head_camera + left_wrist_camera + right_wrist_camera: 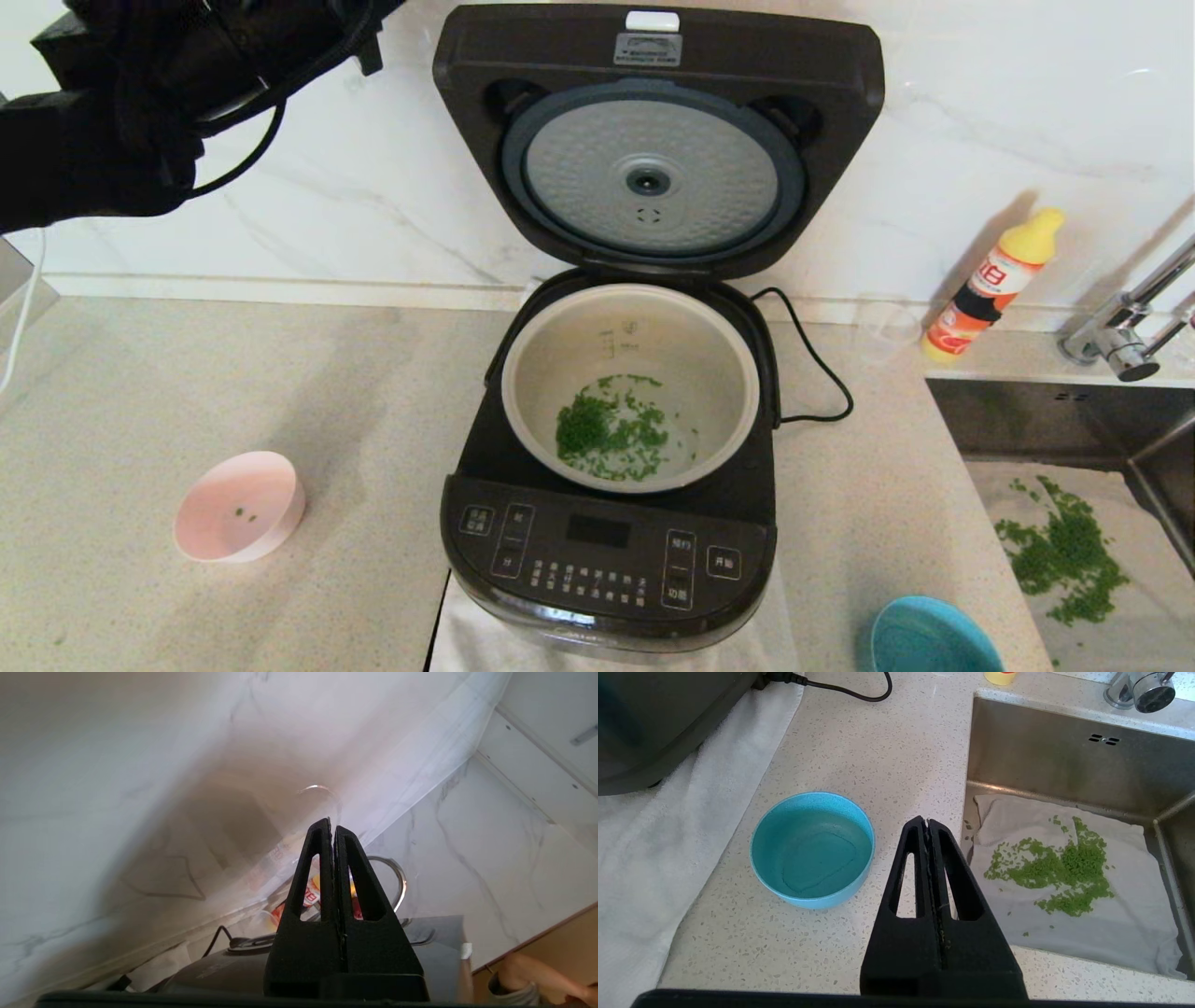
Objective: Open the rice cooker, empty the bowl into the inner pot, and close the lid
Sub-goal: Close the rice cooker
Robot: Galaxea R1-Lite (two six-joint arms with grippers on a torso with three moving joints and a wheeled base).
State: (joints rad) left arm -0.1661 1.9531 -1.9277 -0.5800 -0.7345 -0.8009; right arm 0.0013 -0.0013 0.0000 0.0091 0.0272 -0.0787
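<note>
The black rice cooker (pixel 607 551) stands open in the middle of the counter. Its lid (pixel 560 47) is upright, with the dimpled silver plate (pixel 709 177) facing me. The off-white inner pot (pixel 560 355) holds chopped green bits (pixel 611 429). A pink bowl (pixel 240 507) with a few green bits sits on the counter to the left. My left arm (pixel 112 121) is raised at the far left by the wall. The left gripper (pixel 331 823) is shut and empty, and the lid's top (pixel 224 970) shows below it. My right gripper (pixel 928 822) is shut and empty above the counter.
An empty blue bowl (pixel 812 849) sits beside the right gripper, also seen in the head view (pixel 934 639). To the right is a sink (pixel 1055 420) with green bits on a cloth (pixel 1064 868), a faucet (pixel 1125 341) and an orange bottle (pixel 990 285). A white towel (pixel 668 835) lies under the cooker. The cord (pixel 822 373) trails right.
</note>
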